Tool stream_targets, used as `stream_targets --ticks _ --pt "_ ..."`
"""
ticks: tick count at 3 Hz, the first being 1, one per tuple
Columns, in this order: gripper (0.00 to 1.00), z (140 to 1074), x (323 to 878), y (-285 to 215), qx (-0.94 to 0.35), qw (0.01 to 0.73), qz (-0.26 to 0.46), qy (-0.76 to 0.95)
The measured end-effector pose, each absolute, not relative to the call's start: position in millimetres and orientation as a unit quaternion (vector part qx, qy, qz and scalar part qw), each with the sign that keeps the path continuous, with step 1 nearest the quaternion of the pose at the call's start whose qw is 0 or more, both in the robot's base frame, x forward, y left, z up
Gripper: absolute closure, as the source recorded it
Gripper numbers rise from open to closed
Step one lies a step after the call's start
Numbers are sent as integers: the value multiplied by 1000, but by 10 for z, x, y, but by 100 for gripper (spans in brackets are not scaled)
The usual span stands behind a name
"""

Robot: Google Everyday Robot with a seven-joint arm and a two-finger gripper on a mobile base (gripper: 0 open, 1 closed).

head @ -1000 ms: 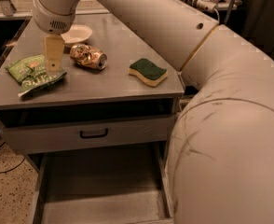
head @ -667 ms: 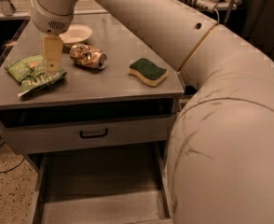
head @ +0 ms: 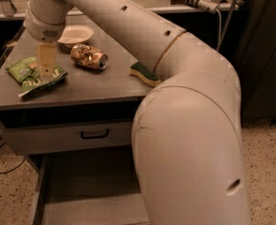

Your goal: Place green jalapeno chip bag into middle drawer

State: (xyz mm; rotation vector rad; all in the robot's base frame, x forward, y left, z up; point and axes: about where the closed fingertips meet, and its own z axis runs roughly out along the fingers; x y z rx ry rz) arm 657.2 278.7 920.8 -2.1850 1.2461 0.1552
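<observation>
Grey table, left side: my gripper points down at a slant, its tip on the green jalapeno chip bag, which lies flat there. Whether it is wide or closed, I cannot tell. My arm reaches in from the right, over the sponge. Against a second ago, the gripper sits slightly further left. The middle drawer stands open below, with no bag in it.
</observation>
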Motion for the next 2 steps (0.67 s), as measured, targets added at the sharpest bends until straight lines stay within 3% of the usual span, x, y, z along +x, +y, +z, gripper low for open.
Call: stream_targets --ticks 2 --pt "0 8927 6652 2983 -835 287 75 463"
